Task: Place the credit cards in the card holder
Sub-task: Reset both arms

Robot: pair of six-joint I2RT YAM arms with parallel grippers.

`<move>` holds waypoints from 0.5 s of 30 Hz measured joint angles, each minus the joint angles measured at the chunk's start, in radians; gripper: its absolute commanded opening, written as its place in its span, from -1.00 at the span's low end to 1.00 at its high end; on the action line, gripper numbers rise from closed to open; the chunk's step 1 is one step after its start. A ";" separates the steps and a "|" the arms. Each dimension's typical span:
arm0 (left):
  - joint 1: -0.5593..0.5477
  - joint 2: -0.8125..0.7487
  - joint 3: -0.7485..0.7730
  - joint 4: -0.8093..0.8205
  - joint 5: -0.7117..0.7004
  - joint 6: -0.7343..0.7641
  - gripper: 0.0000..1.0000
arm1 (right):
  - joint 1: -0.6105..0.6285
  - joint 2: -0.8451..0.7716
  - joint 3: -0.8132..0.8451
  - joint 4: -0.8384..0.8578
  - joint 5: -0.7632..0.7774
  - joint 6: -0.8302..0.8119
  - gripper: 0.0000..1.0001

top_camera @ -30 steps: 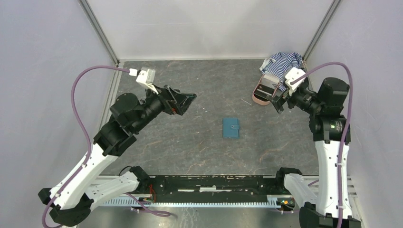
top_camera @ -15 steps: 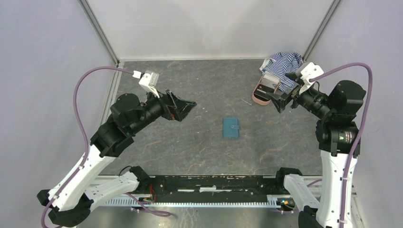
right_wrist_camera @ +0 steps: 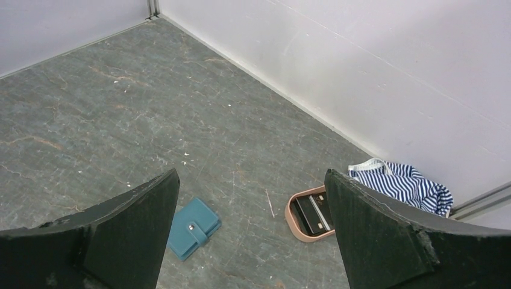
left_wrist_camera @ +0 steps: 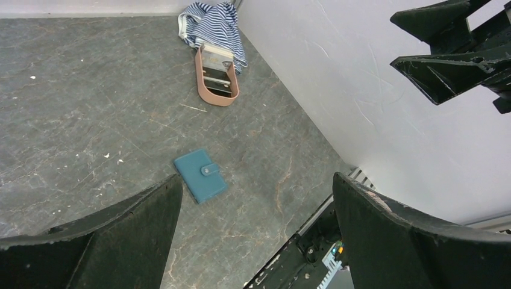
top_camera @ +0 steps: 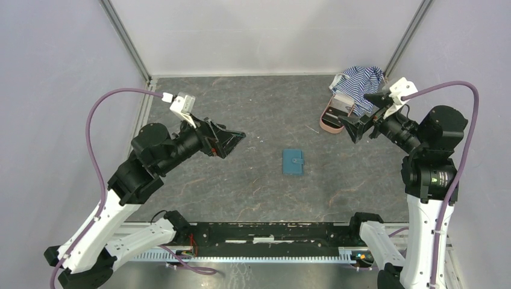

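Overhead: closed wallet (top_camera: 293, 162) lies mid-worktop (top_camera: 253, 108); left hand (top_camera: 232, 139) hangs left of the wallet, right hand (top_camera: 352, 128) beyond it to the right, both gaping, empty. Left wrist: cards (left_wrist_camera: 215, 59) sit in a pink case (left_wrist_camera: 217, 101) beyond the wallet. Right wrist: case right of the wallet.

You'll find a pink oval case (top_camera: 326, 125) near the far right corner of the table (top_camera: 241, 180), touching a striped cloth (top_camera: 360, 81).

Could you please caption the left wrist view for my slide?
Open left gripper frames closed teal card holder; pink case beyond.
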 measured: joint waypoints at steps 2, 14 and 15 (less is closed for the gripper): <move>0.000 -0.004 0.000 0.000 0.001 0.000 1.00 | 0.000 -0.005 0.000 0.000 -0.001 0.004 0.96; 0.000 -0.010 -0.005 0.017 0.027 -0.026 1.00 | 0.000 -0.010 0.000 0.007 -0.017 0.013 0.96; 0.000 -0.011 -0.007 0.019 0.027 -0.026 1.00 | 0.000 -0.010 0.000 0.007 -0.019 0.013 0.96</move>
